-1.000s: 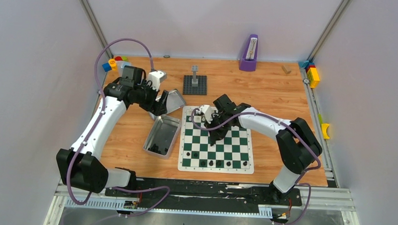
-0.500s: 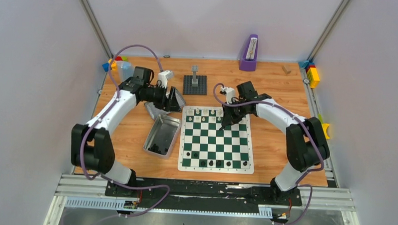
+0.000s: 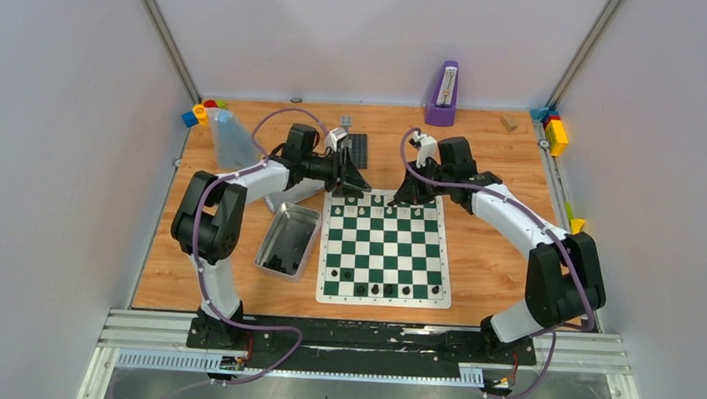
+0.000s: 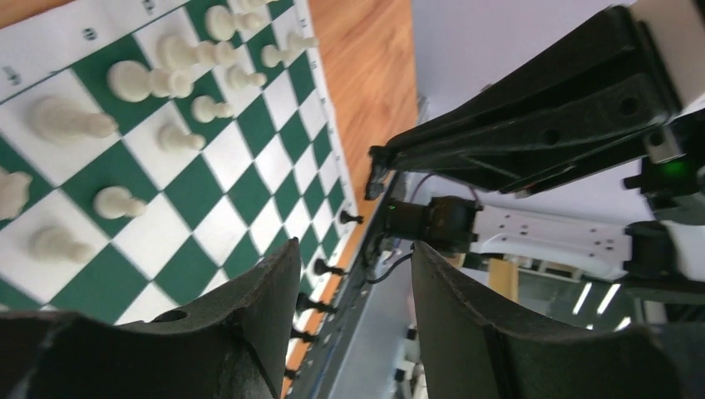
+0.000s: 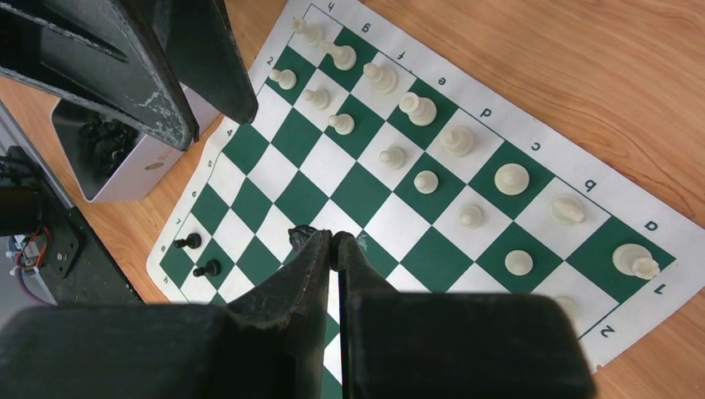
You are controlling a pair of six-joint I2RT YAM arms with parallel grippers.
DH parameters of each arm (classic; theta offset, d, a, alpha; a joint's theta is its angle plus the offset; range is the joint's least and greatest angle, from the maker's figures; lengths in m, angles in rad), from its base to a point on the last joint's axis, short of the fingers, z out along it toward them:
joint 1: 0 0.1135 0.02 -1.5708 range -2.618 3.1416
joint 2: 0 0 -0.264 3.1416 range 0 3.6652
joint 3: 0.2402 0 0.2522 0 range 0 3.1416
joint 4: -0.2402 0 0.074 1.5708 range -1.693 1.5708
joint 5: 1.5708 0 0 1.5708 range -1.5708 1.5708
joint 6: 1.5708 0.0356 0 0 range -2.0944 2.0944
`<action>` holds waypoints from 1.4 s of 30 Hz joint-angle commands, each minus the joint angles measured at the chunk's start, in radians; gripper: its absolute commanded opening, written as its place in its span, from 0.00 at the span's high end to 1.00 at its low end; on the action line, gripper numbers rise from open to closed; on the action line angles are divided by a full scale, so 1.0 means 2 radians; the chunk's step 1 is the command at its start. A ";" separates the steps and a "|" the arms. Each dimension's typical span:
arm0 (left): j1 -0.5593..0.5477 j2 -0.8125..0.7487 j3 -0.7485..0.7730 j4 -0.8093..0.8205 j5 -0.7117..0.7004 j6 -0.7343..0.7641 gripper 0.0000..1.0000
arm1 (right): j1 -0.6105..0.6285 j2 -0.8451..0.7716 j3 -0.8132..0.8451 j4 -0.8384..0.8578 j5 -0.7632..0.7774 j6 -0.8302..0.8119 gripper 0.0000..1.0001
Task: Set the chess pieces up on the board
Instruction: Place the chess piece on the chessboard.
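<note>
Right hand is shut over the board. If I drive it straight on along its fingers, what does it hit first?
Most likely one of the cream pieces: the right hand slants toward them, and they stand ahead of its fingertips. Depth is hard to judge.
</note>
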 commanded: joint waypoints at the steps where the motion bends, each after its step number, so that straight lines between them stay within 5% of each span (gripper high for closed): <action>1: -0.020 0.010 -0.004 0.151 0.017 -0.168 0.43 | -0.004 -0.025 -0.010 0.041 0.018 0.041 1.00; 10: -0.057 0.035 -0.002 0.251 0.010 -0.270 0.50 | -0.018 -0.035 -0.001 0.036 0.013 0.052 1.00; 42: -0.086 0.081 0.028 0.279 0.018 -0.301 0.55 | -0.041 -0.035 0.003 0.038 -0.023 0.073 1.00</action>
